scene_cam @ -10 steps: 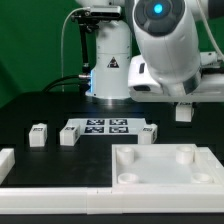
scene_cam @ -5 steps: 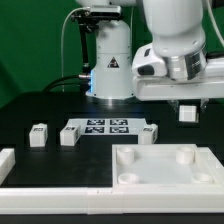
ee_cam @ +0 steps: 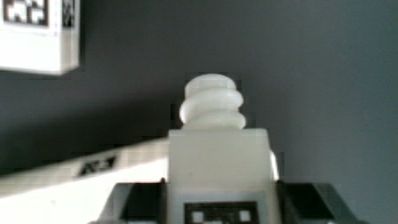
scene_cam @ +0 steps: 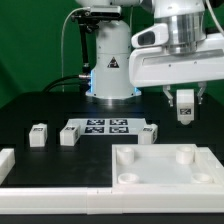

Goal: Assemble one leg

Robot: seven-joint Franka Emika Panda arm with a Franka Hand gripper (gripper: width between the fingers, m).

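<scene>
We see the gripper (scene_cam: 184, 104) in the air, squeezed tight on the leg (scene_cam: 184, 114). In the wrist view the leg (ee_cam: 222, 160) sits between the two dark fingers (ee_cam: 128, 202), and its bumpy peg sticks out away from the gripper.

What is new? A moment ago the big round part of the arm filled the top of the exterior view. Now the arm has turned. The leg has tipped so its peg points down. It hangs high over the far side of the panel (scene_cam: 130, 176), near a round hole (scene_cam: 186, 153), but it does not touch the panel.

We think the arm is turning the leg so the peg can go into that hole. The leg is not in yet, so the job is only partly done.

Three other legs (scene_cam: 38, 135) sit on the table by the marker board (scene_cam: 105, 127).
</scene>
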